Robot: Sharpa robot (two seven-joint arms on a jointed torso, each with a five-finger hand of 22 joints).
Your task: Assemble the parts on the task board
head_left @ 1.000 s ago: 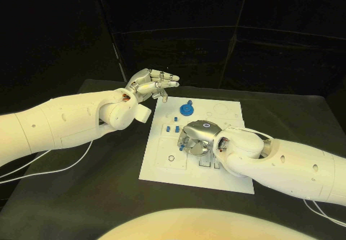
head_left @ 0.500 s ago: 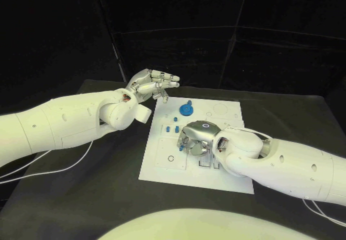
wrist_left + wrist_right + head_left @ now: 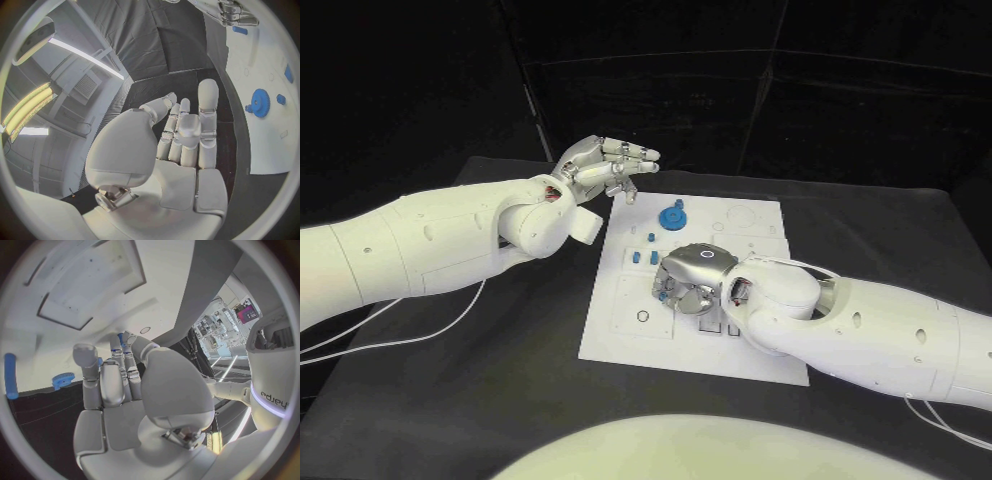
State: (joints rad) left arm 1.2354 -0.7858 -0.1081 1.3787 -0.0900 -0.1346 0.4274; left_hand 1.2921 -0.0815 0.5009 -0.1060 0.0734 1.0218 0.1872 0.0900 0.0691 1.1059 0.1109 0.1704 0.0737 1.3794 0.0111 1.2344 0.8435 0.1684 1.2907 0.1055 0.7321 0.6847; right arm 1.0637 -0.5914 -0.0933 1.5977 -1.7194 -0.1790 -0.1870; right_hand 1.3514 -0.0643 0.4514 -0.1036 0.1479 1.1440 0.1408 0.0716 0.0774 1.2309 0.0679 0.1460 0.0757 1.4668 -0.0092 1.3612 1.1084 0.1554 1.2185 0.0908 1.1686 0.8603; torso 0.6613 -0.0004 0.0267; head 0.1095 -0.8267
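On the black table (image 3: 473,400), the white task board (image 3: 733,345) lies flat at centre. The right hand (image 3: 692,280) is lowered onto the board's middle, fingers pointing down among small blue parts (image 3: 640,257); whether it pinches one cannot be told. A blue gear (image 3: 674,216) sits near the far edge. The left hand (image 3: 606,168) hovers off the board's far-left corner, fingers loosely curled, holding nothing.

Black table (image 3: 473,400), white cables (image 3: 387,335).
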